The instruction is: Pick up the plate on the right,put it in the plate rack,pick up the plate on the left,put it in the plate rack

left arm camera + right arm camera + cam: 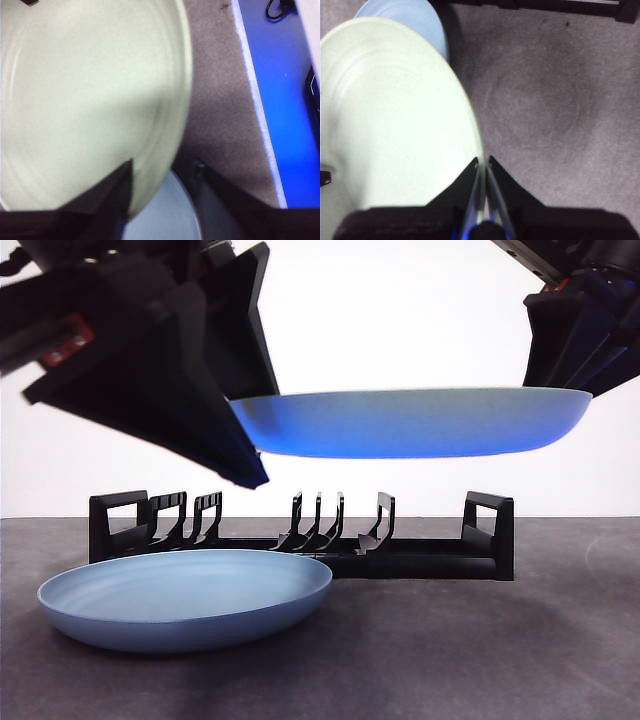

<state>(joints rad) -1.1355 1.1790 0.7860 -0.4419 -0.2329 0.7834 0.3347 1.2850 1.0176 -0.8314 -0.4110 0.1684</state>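
Plate (420, 423) in right gripper, unmarked

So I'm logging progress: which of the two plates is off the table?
The raised plate, level above the plate rack, its rim pinched by the right gripper and with the left gripper at its opposite edge. The other plate lies on the table.

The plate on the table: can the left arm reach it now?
Probably not at once: the left gripper is up at the rim of the lifted plate, which the right gripper clamps. The plate on the table lies bare below, so the way down looks free.
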